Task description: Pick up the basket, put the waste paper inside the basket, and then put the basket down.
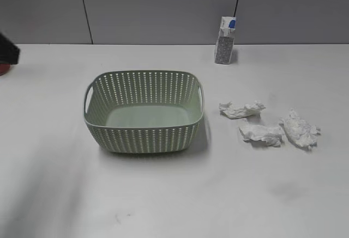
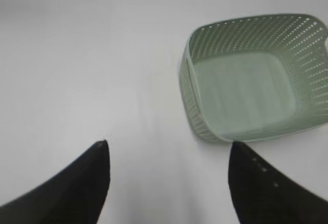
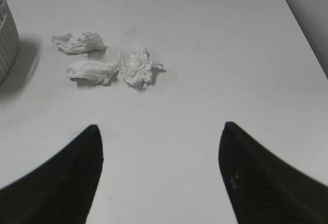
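A pale green perforated basket (image 1: pixel 144 113) sits empty at centre-left of the exterior frame on a white table (image 1: pixel 174 194), with three crumpled wads of waste paper (image 1: pixel 267 124) lying just beside one another to its right and a white-grey carton (image 1: pixel 226 40) (blue-capped) standing upright at upper centre-right. The left gripper (image 2: pixel 166 149) hangs with fingers spread wide and holding nothing, the basket at the upper right of its view. The right gripper (image 3: pixel 160 131) is likewise wide open and empty above bare table, the paper wads in the upper left of its frame.
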Robot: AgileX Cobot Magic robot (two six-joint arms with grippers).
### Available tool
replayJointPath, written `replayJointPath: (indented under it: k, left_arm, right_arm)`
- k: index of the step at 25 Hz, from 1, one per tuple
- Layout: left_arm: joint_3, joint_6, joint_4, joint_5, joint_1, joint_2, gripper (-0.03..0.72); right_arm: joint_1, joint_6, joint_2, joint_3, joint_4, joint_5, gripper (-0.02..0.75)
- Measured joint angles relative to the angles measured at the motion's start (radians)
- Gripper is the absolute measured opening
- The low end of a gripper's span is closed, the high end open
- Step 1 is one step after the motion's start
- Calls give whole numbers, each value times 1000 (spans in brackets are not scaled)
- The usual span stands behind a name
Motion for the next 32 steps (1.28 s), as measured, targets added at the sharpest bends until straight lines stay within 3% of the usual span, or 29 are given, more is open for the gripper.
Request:
replayJointPath:
  k: [5,9,12,23,26,32]
  left_arm:
    - [-200,-37,12,16,-141,307,547]
    - [-354,-245,227,73,-259,553,547]
    - [-423,-360,306,99,-272,682,546]
    - [-454,-455,267,26,-275,937,542]
    - [-459,-458,254,8,-275,939,475]
    - [-460,-464,243,24,-274,938,137]
  right_arm:
    - [0,-1,0,0,0,0,563]
    - [0,-1,0,0,0,0,563]
    - [0,-1,0,0,0,0,563]
    - [0,-1,0,0,0,0,563]
    - [0,-1,0,0,0,0,563]
    - [0,-1,0,0,0,0,563]
